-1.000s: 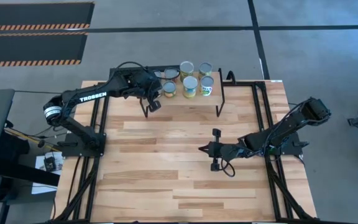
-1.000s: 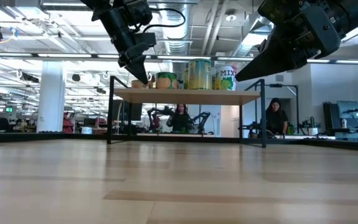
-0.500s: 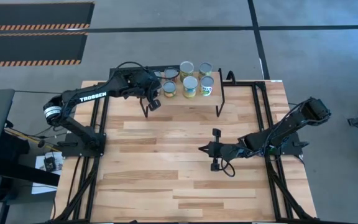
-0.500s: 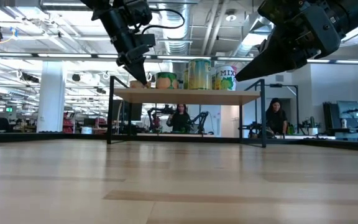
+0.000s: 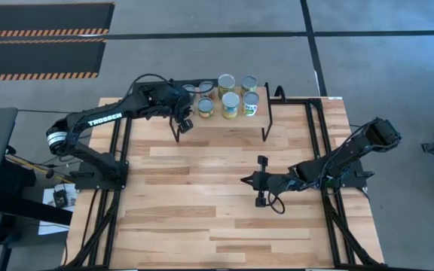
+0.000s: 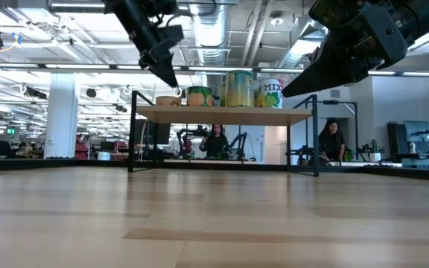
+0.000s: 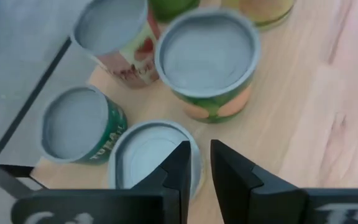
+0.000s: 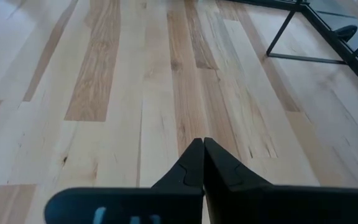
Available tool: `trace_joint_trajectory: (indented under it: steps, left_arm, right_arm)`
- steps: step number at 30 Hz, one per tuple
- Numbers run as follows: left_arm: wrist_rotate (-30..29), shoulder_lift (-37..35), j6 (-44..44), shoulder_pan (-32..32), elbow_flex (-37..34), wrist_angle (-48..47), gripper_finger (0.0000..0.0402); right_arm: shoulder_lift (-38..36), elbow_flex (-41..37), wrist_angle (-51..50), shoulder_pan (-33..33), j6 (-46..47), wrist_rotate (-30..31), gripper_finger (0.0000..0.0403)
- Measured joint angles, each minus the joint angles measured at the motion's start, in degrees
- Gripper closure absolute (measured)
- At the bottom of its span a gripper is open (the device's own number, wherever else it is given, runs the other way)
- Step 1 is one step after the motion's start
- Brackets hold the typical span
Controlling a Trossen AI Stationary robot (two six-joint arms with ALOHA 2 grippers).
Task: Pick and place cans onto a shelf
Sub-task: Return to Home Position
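At least seven cans (image 5: 230, 101) are counted from above; whether another is hidden cannot be told; one shelf (image 6: 222, 115) is seen, on one table (image 5: 202, 203); two arms are counted, the left arm (image 5: 104, 118) and the right arm (image 5: 353, 154); two people (image 6: 216, 140) are seen in the room behind.

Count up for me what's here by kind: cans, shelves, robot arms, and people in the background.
Cans: 8, all on the shelf; the short can is hidden under the left arm from above.
Shelf: 1
Robot arms: 2, the left at the shelf's left end, the right arm low over the table.
People: 2, in the room behind.
Total: 13
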Motion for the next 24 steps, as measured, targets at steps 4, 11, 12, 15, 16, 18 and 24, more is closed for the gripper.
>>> trace_joint_trajectory:
  steps: [4, 11, 12, 15, 16, 18, 24]
  left_arm:
    - [1.47, -3.09, 0.02, -2.18, -0.06, 0.25, 0.035]
    - [7.87, -11.1, 1.16, -10.33, -12.38, 19.57, 0.038]
    - [8.44, -12.23, 0.82, -11.74, -14.88, 23.41, 0.0385]
    - [9.07, -15.1, 0.74, -15.82, -22.07, 33.35, 0.0398]
    - [9.06, -15.99, 1.28, -17.08, -24.31, 36.27, 0.0399]
    - [9.05, -17.48, 2.26, -19.43, -28.48, 42.09, 0.0399]
    - [9.04, -21.61, 0.4, -23.52, -40.51, 55.27, 0.0396]
  right_arm:
    - [0.0, 0.0, 0.02, 0.0, -0.48, 0.05, 0.0389]
    - [0.73, -4.72, 15.38, -0.45, -6.83, 0.23, 0.0396]
    - [0.9, -6.39, 18.79, -0.58, -7.96, -0.01, 0.0396]
    - [0.76, -10.79, 27.88, -1.26, -10.08, -1.42, 0.0396]
    - [0.61, -12.03, 30.23, -1.48, -10.43, -1.74, 0.0396]
    - [-1.27, -14.86, 33.12, -2.02, -11.38, -3.32, 0.0396]
    - [-8.83, -18.49, 32.42, -3.78, -13.21, -4.99, 0.0395]
